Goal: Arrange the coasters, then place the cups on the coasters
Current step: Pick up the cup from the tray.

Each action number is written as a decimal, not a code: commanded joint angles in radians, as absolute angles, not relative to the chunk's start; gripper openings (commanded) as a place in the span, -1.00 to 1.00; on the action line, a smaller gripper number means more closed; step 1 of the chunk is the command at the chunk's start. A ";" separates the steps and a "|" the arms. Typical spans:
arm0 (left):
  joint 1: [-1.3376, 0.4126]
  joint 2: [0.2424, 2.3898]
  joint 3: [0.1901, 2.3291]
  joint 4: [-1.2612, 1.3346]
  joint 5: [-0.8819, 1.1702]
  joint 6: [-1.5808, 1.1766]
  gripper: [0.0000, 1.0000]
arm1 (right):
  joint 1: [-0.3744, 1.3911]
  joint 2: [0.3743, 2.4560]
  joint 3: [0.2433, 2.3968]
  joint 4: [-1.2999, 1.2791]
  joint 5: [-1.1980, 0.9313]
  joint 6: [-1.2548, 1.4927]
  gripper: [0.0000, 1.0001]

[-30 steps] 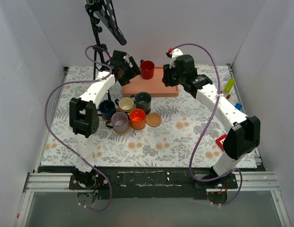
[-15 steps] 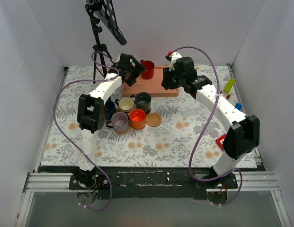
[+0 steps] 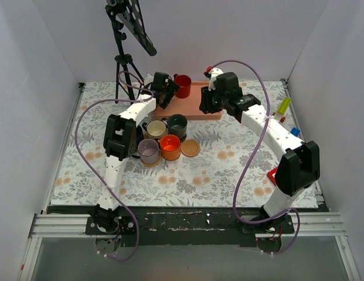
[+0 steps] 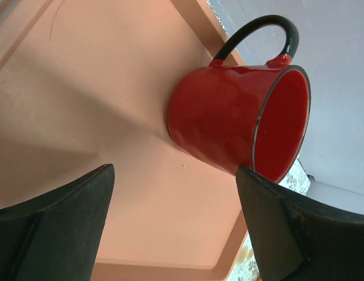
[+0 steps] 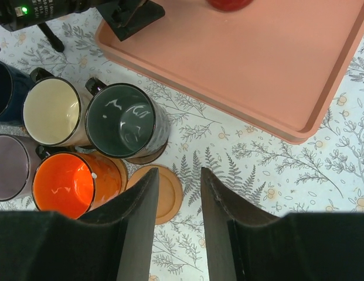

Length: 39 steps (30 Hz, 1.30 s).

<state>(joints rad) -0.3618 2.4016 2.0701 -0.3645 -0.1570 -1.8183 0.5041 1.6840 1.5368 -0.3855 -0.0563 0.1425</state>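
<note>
A red cup (image 3: pixel 182 85) (image 4: pixel 228 126) stands on the pink tray (image 3: pixel 196 111) (image 4: pixel 82 88). My left gripper (image 3: pixel 165 92) (image 4: pixel 173 193) is open just short of this cup, nothing between its fingers; the cup's rim is close to the right finger. The cream (image 3: pixel 156 129), dark green (image 3: pixel 177 124) (image 5: pixel 120 120), grey-lilac (image 3: pixel 149 151) and orange (image 3: pixel 170 146) (image 5: pixel 61 184) cups sit bunched on coasters. The navy cup (image 5: pixel 1 88) is mostly hidden behind the left arm. One tan coaster (image 3: pixel 190 147) (image 5: pixel 167 196) lies bare. My right gripper (image 3: pixel 207 100) (image 5: pixel 179 181) hovers near the tray's right end, open and empty.
A black tripod stand (image 3: pixel 126 41) rises at the back left, close to the left arm. Small red (image 3: pixel 274 174), blue (image 3: pixel 295 132) and yellow-green (image 3: pixel 283 105) items lie along the right edge of the floral cloth. White walls enclose three sides.
My left arm has swung right and reached over the tray toward the red cup. The right gripper has drifted slightly lower and its jaws have narrowed a little.
</note>
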 commanded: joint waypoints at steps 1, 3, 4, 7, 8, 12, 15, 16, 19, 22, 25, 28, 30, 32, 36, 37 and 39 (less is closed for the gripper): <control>-0.356 2.391 2.103 -0.272 -0.184 -1.839 0.68 | 0.499 1.660 1.517 -0.370 -0.077 0.161 -0.17; -0.356 2.388 2.100 -0.247 -0.192 -1.833 0.68 | 0.499 1.660 1.516 -0.374 -0.074 0.160 -0.17; -0.356 2.384 2.092 -0.235 -0.196 -1.829 0.69 | 0.499 1.661 1.514 -0.377 -0.072 0.160 -0.17; -0.353 2.372 2.059 -0.184 -0.199 -1.835 0.63 | 0.499 1.663 1.508 -0.380 -0.074 0.158 -0.17; -0.351 2.368 2.053 -0.172 -0.192 -1.839 0.60 | 0.499 1.666 1.506 -0.382 -0.075 0.156 -0.17; -0.350 2.355 2.017 -0.140 -0.175 -1.855 0.63 | 0.500 1.677 1.509 -0.394 -0.081 0.155 -0.18; -0.348 2.382 2.052 -0.188 -0.184 -1.882 0.64 | 0.499 1.687 1.517 -0.394 -0.090 0.152 -0.18; -0.348 2.399 2.065 -0.208 -0.181 -1.891 0.63 | 0.499 1.690 1.523 -0.399 -0.092 0.149 -0.18; -0.345 2.436 2.103 -0.247 -0.161 -1.893 0.63 | 0.499 1.701 1.543 -0.413 -0.091 0.138 -0.18; -0.344 2.447 2.109 -0.258 -0.158 -1.893 0.62 | 0.499 1.706 1.552 -0.422 -0.087 0.126 -0.18; -0.342 2.465 2.121 -0.274 -0.146 -1.885 0.58 | 0.497 1.706 1.551 -0.420 -0.090 0.124 -0.18; -0.341 2.479 2.135 -0.296 -0.137 -1.867 0.57 | 0.497 1.707 1.551 -0.419 -0.095 0.123 -0.19; -0.341 2.482 2.135 -0.304 -0.132 -1.862 0.49 | 0.497 1.707 1.552 -0.419 -0.095 0.121 -0.19; -0.339 2.479 2.134 -0.308 -0.132 -1.847 0.41 | 0.497 1.707 1.551 -0.419 -0.095 0.120 -0.19; -0.339 2.453 2.108 -0.314 -0.135 -1.830 0.29 | 0.497 1.704 1.548 -0.416 -0.095 0.120 -0.19; -0.339 2.444 2.094 -0.313 -0.133 -1.835 0.22 | 0.497 1.703 1.546 -0.413 -0.095 0.118 -0.19; -0.339 2.427 2.073 -0.307 -0.130 -1.841 0.08 | 0.497 1.704 1.545 -0.410 -0.098 0.118 -0.19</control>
<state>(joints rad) -0.3569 2.4828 2.1098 -0.2352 -0.1280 -1.8626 0.5037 1.7084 1.5093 -0.4206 -0.0826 0.1280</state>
